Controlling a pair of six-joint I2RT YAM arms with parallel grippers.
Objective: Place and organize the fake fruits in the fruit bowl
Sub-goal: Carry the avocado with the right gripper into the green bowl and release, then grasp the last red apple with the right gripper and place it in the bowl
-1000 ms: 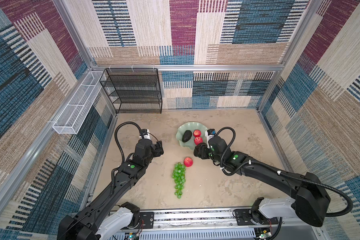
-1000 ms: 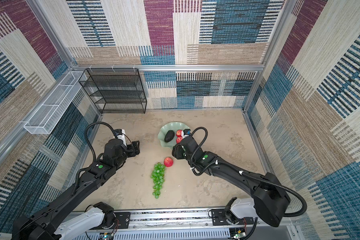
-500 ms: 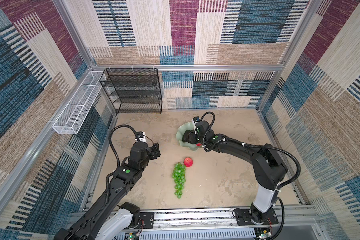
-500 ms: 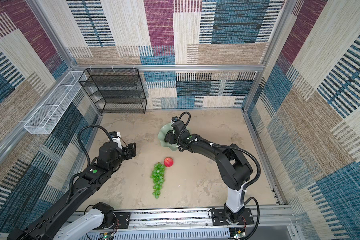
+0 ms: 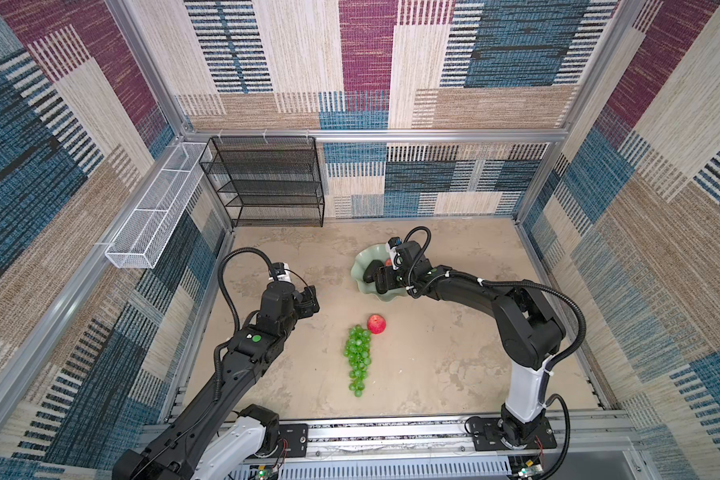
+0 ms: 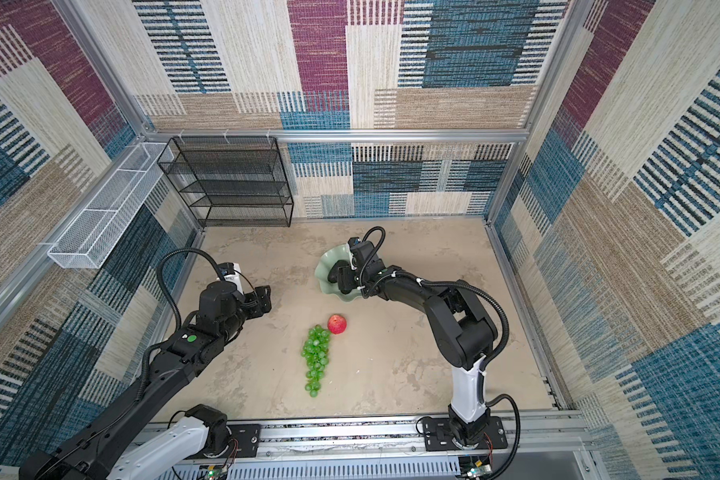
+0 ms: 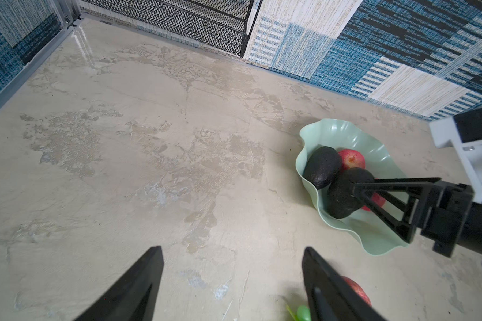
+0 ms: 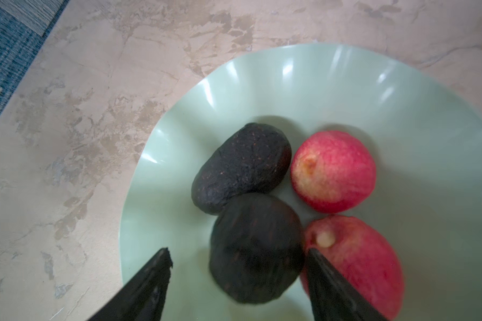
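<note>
Black avocado (image 8: 256, 222) is now lying in the bowl (image 8: 262, 83) as the right gripper (image 8: 237, 251) is opening off it, left gripper (image 7: 231, 250) hanging wide and empty, apple (image 5: 376, 324) and grapes (image 5: 357, 359) waiting at bowl's 6 o'clock.

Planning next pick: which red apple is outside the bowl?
The red apple beside the green grape bunch; the other two lie in the mint-green bowl.

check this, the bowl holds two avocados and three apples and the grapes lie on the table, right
No: the bowl holds two avocados and only two apples, as the right wrist view shows. The third apple lies on the table beside the grapes.
</note>
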